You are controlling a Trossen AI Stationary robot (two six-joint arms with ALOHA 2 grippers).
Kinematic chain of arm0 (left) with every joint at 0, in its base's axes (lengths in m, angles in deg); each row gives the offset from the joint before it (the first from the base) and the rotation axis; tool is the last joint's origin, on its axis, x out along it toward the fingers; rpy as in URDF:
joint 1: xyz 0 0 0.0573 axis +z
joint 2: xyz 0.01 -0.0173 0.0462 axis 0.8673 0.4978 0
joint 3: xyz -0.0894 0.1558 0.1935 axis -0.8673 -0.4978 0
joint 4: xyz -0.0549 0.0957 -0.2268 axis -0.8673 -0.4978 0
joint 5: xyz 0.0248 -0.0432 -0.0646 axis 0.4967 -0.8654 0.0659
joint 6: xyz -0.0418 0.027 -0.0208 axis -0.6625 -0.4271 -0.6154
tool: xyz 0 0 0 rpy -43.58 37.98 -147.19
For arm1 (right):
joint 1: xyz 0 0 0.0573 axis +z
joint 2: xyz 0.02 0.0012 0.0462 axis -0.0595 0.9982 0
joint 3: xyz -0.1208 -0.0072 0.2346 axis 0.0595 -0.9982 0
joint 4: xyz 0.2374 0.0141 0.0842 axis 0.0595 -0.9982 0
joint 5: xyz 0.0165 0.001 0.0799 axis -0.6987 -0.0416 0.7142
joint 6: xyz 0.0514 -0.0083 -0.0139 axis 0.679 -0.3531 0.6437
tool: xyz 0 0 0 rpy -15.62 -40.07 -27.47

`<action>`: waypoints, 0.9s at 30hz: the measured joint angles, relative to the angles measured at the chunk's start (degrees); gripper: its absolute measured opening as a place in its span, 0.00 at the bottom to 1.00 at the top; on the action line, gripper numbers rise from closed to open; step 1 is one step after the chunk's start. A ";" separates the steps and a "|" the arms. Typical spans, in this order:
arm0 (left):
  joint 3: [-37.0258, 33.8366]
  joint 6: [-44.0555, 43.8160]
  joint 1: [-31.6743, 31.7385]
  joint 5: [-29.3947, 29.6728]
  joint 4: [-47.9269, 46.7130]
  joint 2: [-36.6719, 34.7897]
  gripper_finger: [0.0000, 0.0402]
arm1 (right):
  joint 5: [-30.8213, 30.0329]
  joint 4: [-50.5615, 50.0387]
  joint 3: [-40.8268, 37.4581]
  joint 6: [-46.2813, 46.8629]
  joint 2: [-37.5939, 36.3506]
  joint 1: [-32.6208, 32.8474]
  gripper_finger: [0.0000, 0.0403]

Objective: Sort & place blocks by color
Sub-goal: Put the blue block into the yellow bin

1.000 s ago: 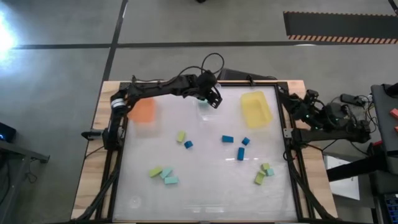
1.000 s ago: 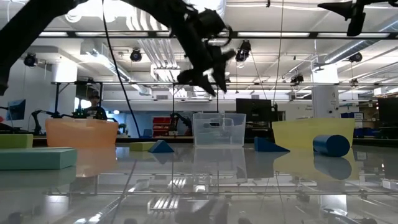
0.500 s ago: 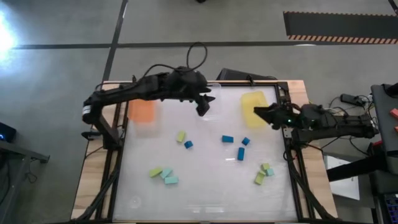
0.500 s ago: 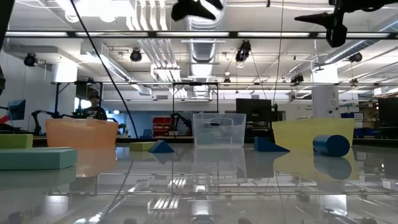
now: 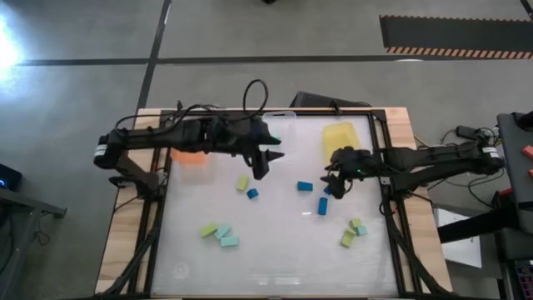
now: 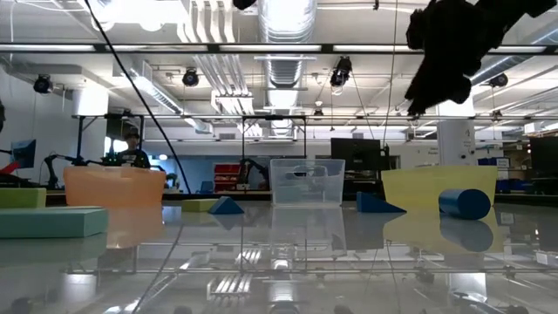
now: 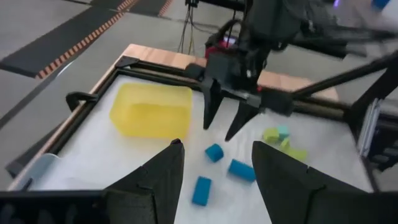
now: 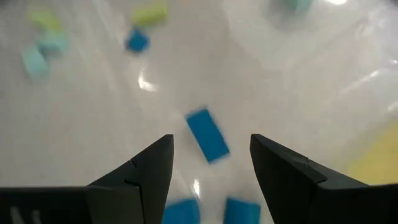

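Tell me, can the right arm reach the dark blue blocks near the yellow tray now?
Probably yes. The right end effector hangs open just above the dark blue blocks, and nothing lies between; the left end effector is farther off.

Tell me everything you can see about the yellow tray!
The yellow tray is a small rectangular bin with rounded corners and see-through yellow plastic walls. It sits upright near the table's far right corner. In the left wrist view it looks empty. No block touches it; the nearest dark blue blocks lie on the white tabletop in front of it. The right gripper, fingers open, hovers just past its near edge without touching it.
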 joint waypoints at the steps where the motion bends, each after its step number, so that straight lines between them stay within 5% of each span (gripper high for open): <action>1: -2.12 -1.04 -0.12 0.02 1.73 -1.10 0.43 | 0.65 0.73 0.05 -1.19 1.32 0.00 0.50; 14: -22.17 -12.22 -0.24 0.66 17.71 -13.53 0.43 | 4.22 9.72 0.30 -11.85 17.89 -0.03 0.50; 27: -23.55 -12.08 -0.24 2.82 19.04 -18.01 0.43 | 5.63 14.17 0.36 -13.86 26.63 -1.64 0.50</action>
